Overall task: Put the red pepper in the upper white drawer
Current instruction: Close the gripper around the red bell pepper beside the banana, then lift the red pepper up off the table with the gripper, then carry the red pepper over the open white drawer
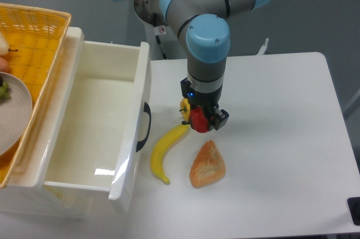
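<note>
- The tool (198, 121) is clenched around the red pepper (197, 120), which sits between the fingers well above the tabletop (281, 138), right of the drawer front.
- The upper white drawer (90, 132) is pulled open to the left with nothing visible inside, so the drop spot looks ready.
- A bit of yellow pepper (183, 107) peeks out right beside the red one; can't tell if they're touching.
- A banana (163, 149) and a bread roll (207, 163) lie just below the tool.
- My guess on handling: the pepper is light, but its glossy skin is probably slippery and the shell hollow, so a firm-not-crushing squeeze across the widest part of the body seems best, not the stem.
- Carrying it left, it needs to clear the drawer's tall front wall and black handle (146, 127).
</note>
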Motion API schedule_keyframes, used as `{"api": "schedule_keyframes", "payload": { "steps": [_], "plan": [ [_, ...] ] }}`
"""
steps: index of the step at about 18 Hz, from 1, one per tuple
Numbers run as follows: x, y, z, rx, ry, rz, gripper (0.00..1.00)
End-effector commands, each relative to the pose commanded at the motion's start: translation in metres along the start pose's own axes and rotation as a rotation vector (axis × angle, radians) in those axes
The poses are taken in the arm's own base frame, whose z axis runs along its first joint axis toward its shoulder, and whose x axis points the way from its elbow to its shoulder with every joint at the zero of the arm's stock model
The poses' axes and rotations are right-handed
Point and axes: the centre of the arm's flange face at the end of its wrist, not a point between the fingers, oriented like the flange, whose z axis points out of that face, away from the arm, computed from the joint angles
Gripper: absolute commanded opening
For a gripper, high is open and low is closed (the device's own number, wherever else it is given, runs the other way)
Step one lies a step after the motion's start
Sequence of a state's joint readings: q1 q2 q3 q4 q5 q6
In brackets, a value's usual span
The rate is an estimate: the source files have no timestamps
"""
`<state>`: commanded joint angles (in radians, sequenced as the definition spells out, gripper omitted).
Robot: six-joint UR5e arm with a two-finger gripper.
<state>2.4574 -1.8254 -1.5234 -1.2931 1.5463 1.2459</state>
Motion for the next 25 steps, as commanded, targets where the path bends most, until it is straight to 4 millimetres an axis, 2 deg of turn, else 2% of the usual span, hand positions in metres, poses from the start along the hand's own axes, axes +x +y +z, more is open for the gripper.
{"api": "schedule_keyframes", "payload": {
  "steps": [2,5,8,10,12,14,18,24,25],
  "plan": [
    [-0.003,-0.002,-0.009,0.027,-0.008,-0.067,0.43],
    [-0.003,-0.010,-0.019,0.164,0.032,-0.279,0.43],
    [-0.006,-0.015,-0.038,0.242,0.036,-0.457,0.43],
    [-0.004,-0.019,-0.045,0.271,0.043,-0.474,0.43],
    [0.002,-0.018,-0.061,0.311,0.040,-0.480,0.43],
    [-0.002,-0.014,-0.068,0.367,0.075,-0.570,0.43],
    [0.002,-0.014,-0.101,0.473,0.089,-0.697,0.43],
    [0.024,-0.022,-0.126,0.535,0.104,-0.683,0.43],
    [0.028,-0.029,-0.127,0.535,0.104,-0.665,0.43]
  ]
}}
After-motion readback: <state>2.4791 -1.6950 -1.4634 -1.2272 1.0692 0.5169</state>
